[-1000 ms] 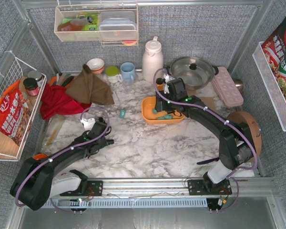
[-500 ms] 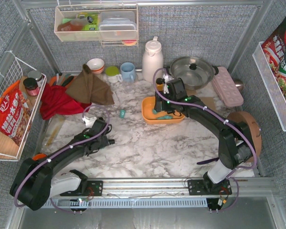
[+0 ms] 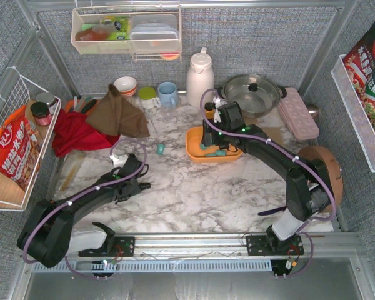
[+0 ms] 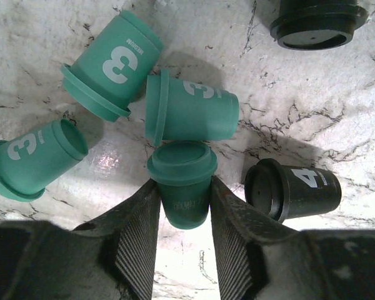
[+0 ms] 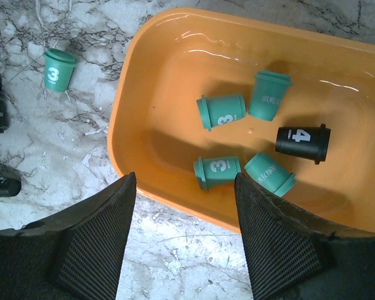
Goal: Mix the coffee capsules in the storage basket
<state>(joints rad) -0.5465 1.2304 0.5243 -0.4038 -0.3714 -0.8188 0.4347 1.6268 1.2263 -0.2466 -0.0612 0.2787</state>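
So the big white-and-grey marble-look table [image 3: 194,187] is where most of the stuff sits. The shallow orange plastic storage basket [image 5: 132,81] is toward the back of it, right of centre.

The right gripper [image 5: 184,181] hangs over the basket's near rim with its jaws spread wide and nothing in them. The left gripper [image 4: 184,184] is down on the left side of the table, well apart from the basket. Its jaws are narrow, with a ribbed pad against each side of the gripped teal capsule [image 4: 182,187].

The small tapered cup-shaped coffee capsules [image 5: 220,112] are split up. Five lie on their sides in the basket, four teal and one black "4", pointing every which way. More are loose on the marble around the left gripper, teal "3"s plus two black capsules [image 4: 294,190], and a lone teal one [image 5: 59,70] is just outside the basket.

My guess is these are very light, stiff little shells. They're smooth and tapered, so they could squirt out of a pinch or roll off in a curve. I'd grab across the body just behind the flange.

The gripped one's long axis runs along the fingers, wide flanged end pointing away from the wrist. The teal neighbour [image 4: 190,115] touching it lies crosswise, flange to the left in the wrist view.
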